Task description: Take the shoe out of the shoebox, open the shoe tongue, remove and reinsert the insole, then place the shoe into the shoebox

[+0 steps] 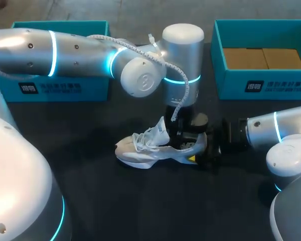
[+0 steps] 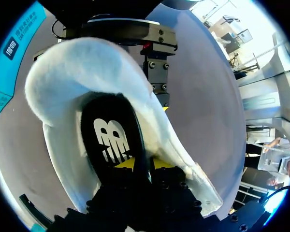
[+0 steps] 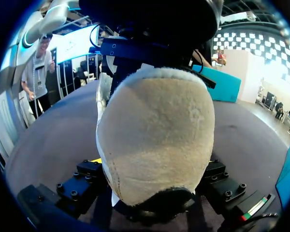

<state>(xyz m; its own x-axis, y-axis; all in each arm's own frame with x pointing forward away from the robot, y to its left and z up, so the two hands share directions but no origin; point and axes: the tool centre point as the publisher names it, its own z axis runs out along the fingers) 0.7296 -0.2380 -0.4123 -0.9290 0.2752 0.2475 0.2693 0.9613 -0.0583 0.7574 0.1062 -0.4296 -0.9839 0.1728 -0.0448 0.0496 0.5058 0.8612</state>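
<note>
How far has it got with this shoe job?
Done: the shoe lies on the table, outside the shoebox, tongue lifted. In hand: the right gripper clamps the heel while the left gripper pinches the black insole, which lies inside the shoe; going out or back in, I cannot tell. Left: boxing the shoe.

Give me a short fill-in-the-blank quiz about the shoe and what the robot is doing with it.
1. The white shoe rests on the ___.
2. The insole inside it is ___ in colour.
3. The right gripper grips the shoe by its ___.
Missing words: table; black; heel.
</note>
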